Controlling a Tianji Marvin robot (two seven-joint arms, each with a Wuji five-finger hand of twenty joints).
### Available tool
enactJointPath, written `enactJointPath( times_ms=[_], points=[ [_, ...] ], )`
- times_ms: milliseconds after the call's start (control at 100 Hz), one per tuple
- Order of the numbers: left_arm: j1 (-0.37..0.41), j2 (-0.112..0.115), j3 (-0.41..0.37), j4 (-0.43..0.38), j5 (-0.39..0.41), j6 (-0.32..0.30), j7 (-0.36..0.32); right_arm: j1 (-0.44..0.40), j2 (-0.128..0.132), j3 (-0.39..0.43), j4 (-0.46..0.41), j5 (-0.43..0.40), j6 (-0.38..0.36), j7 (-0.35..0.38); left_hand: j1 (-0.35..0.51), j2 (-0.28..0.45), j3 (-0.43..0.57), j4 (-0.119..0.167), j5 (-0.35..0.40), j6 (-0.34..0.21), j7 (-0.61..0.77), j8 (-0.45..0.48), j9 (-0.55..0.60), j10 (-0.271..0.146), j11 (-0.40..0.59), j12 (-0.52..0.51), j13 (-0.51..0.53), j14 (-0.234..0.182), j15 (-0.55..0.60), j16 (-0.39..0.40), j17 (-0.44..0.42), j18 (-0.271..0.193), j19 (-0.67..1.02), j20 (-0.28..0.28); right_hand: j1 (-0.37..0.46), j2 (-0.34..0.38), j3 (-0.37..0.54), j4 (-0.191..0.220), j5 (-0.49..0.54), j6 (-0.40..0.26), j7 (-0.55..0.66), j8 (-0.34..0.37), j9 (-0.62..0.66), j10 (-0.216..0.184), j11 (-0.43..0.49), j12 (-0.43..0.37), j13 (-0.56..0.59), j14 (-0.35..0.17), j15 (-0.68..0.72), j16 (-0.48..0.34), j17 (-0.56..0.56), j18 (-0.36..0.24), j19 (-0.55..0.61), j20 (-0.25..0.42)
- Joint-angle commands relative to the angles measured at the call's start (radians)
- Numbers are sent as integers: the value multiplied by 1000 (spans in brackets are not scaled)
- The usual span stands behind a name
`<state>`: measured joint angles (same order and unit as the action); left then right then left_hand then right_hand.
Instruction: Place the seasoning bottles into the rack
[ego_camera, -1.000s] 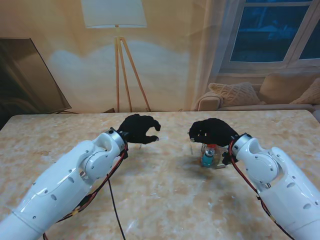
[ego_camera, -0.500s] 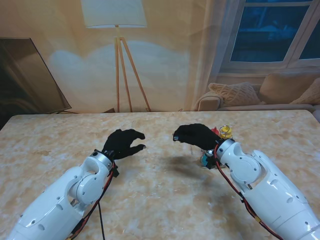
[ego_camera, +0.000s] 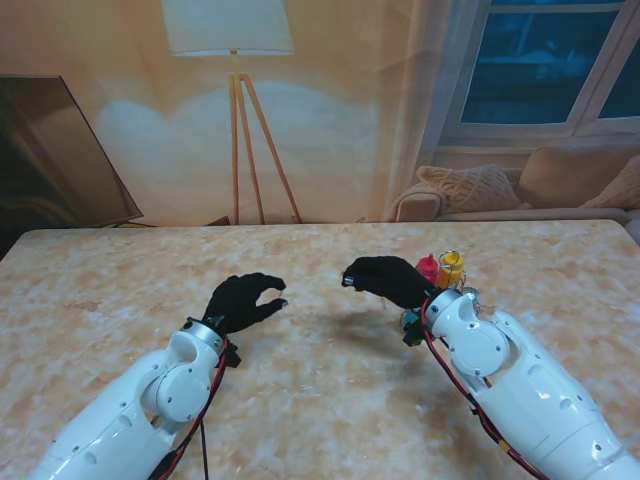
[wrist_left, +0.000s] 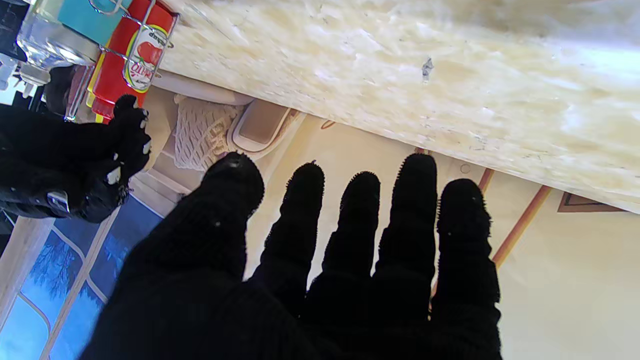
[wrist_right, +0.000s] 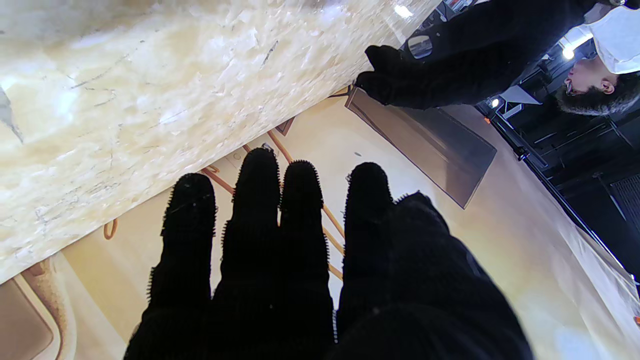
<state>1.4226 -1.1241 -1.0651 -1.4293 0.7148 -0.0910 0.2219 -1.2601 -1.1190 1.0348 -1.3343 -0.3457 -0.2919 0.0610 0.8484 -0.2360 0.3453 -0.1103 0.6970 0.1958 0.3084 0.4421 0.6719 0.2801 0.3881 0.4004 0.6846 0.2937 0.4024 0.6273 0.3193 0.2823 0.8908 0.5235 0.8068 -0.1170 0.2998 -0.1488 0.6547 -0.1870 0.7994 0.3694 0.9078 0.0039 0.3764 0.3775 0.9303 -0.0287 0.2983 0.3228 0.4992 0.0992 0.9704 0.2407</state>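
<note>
A wire rack (wrist_left: 131, 30) stands on the table behind my right hand. It holds a red ketchup bottle (ego_camera: 427, 268), a yellow bottle (ego_camera: 451, 269) and a clear bottle with a teal label (wrist_left: 65, 25). My right hand (ego_camera: 382, 279), in a black glove, hovers just left of the rack, fingers spread, holding nothing. My left hand (ego_camera: 241, 301) hovers over bare table farther left, fingers curved and apart, also empty. In the left wrist view the right hand (wrist_left: 70, 155) shows beside the ketchup bottle (wrist_left: 130, 55). The right forearm hides the rack's near side.
The marble-patterned table top (ego_camera: 320, 380) stretches around both arms. A floor lamp (ego_camera: 240, 120), a dark panel (ego_camera: 50, 150) and a sofa (ego_camera: 520, 190) lie beyond the far edge. In the right wrist view a person (wrist_right: 595, 85) is visible off to one side.
Both arms drew back toward me. The right hand sank a little and moved left, uncovering the red and yellow bottle tops. The left hand slid nearer and left.
</note>
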Motion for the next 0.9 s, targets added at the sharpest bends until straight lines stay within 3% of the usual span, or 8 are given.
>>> enactJointPath(
  times_ms=[0,890],
  points=[
    [6,-5,-1,1,1,2,-13,-17,-10,-9,9,11,8,15,16,46,-20,26,18,-3,-32,-10,20,1,-11,-10,-28,14,-23,-31,-18,-13,-7,-23,25,27,-21,20,-17,-1,7,1,-20,4,6,-19,-11,1,4,-17,-16,-25,-3,-17],
    [8,-4,-17,4,12,17,-13,-9,-5,-9,24,10,7,33,16,45,-27,27,12,-14,-21,-3,17,-5,-3,-1,-34,13,-18,-27,-23,-17,-4,-23,-10,-18,1,25,-24,-7,25,14,-23,-4,37,10,-8,3,36,15,-26,-11,11,-21]
  ],
)
